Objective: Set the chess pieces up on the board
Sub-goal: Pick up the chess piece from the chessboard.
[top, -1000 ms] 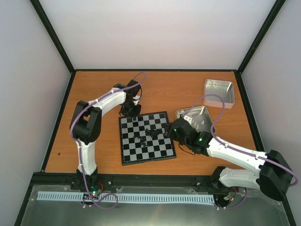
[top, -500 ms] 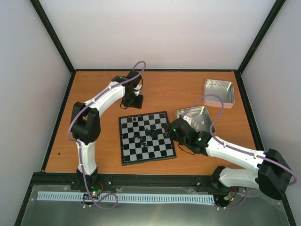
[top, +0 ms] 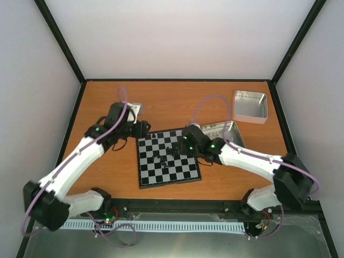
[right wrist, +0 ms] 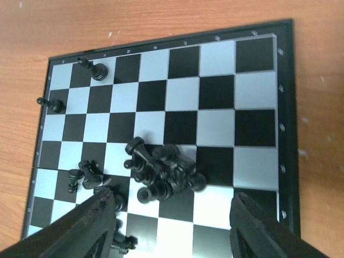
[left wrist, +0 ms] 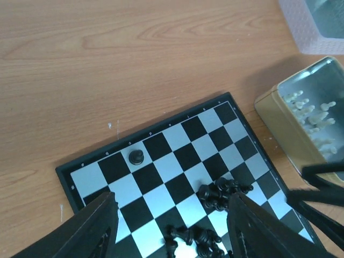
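Placement step, judged barely begun. Right pincer, jaws apart and empty, hovers over heaped chess pieces on the board; left pincer, likewise open, at its 10 o'clock. Next, probably: isolate one piece.

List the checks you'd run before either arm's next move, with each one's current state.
1. Left fingers open, nothing between them: ok.
2. Right fingers open, empty, over the heap: ok.
3. Chess pieces standing on their own squares: not ok. Most lie heaped mid-board, and only two stand apart near a corner.
4. Board lying flat, seen by both wrist cameras: ok.
5. White pieces off the board, inside the open tin: ok.
6. Kind of each heaped piece: cannot tell, too small and tangled.
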Controlling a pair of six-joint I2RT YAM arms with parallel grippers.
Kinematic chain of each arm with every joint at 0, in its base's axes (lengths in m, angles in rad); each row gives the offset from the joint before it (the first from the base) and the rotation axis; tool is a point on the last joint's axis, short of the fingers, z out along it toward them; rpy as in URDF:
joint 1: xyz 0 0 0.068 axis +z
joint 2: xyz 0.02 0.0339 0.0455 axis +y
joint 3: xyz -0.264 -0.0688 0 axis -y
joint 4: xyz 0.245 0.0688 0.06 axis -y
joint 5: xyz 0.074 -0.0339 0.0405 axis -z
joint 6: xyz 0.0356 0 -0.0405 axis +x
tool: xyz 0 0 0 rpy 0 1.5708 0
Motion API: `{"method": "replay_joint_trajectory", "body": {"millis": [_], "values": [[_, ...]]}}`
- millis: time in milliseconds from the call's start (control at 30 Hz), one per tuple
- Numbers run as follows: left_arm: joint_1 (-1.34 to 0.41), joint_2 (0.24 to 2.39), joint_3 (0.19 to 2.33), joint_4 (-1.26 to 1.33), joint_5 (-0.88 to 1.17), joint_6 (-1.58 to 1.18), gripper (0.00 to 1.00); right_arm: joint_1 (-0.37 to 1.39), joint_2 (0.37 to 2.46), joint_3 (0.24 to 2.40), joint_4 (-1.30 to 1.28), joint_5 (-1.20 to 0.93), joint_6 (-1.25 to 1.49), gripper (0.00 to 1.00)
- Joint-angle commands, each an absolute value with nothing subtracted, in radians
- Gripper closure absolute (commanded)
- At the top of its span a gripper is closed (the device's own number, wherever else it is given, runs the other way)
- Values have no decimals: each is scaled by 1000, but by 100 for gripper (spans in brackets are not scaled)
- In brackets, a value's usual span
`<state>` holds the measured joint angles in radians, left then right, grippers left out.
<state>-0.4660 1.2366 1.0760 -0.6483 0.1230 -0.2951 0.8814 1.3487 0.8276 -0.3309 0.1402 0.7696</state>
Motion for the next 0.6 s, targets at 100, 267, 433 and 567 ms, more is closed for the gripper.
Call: {"method": "replay_joint_trajectory", "body": {"millis": [100, 267, 433, 567], "values": [[-472, 879, 773, -412, 90, -375, 40, 940, 1578, 1079, -553, 223, 675, 50], [-473, 728, 700, -462, 47, -401, 39, 985, 1655, 1153, -635, 254, 695, 59], [-473, 649, 744, -530, 31, -378, 38, 1015, 1722, 1203, -667, 251, 698, 60], [-472, 577, 713, -513, 8, -373, 35, 1018, 1770, 1247, -703, 267, 724, 64]]}}
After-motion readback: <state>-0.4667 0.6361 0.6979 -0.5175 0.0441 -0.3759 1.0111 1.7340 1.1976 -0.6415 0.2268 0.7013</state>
